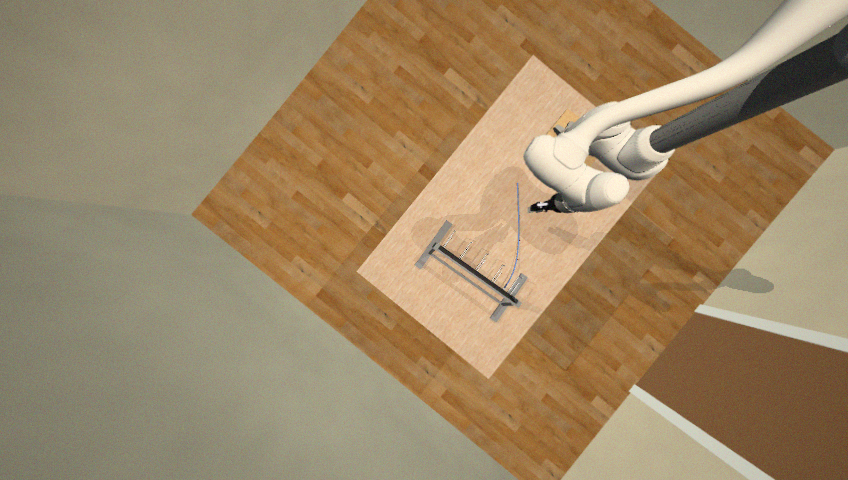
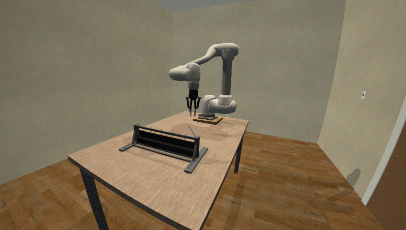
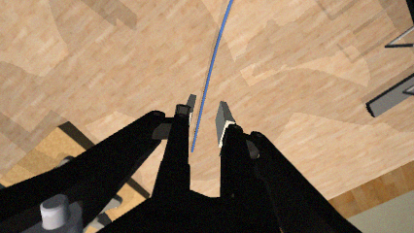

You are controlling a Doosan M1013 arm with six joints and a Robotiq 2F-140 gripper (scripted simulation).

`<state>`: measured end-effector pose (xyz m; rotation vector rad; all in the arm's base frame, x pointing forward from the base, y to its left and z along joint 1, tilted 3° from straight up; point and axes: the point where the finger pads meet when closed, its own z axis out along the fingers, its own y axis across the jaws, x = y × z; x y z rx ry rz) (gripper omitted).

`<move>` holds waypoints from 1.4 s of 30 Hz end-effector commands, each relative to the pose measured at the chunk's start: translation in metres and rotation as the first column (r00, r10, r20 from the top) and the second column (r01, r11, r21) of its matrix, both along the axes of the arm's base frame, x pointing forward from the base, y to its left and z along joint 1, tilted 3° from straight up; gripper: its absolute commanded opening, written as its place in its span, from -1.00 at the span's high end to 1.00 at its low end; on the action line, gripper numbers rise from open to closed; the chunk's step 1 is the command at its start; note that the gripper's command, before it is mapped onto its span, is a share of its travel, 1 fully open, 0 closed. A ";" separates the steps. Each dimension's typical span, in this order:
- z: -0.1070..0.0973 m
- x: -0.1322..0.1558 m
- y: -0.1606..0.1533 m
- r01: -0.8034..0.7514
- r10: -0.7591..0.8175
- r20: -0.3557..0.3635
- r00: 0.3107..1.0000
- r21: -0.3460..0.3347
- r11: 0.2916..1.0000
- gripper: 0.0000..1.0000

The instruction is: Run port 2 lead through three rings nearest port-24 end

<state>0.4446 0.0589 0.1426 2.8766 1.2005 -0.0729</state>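
The grey rack [image 1: 470,270] with the dark patch panel stands on the table, also in the side view [image 2: 165,142]. Its cable-manager rings [image 1: 470,246] stick out as thin prongs on the side facing the arm. The thin blue lead [image 1: 517,231] leaves one end of the panel and lies over the table toward the arm; it also shows in the side view [image 2: 191,131]. My gripper [image 1: 538,206] hangs point-down above the table [image 2: 192,114], beside the lead's free end. In the wrist view the lead [image 3: 211,73] lies below the gap between the fingers. The fingers stand a little apart and hold nothing.
The arm's base [image 2: 208,118] sits on a cork-coloured plate at the table's far end, close behind the gripper. A rack foot [image 3: 391,99] shows at the right edge of the wrist view. The table edge is near on the right.
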 end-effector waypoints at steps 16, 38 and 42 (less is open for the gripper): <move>-0.007 0.000 0.000 0.000 0.000 0.000 1.000 0.000 1.000 0.60; -0.076 -0.003 -0.003 0.000 0.000 0.000 1.000 0.000 1.000 0.60; -0.089 -0.003 -0.003 0.000 0.000 0.000 1.000 0.000 1.000 0.60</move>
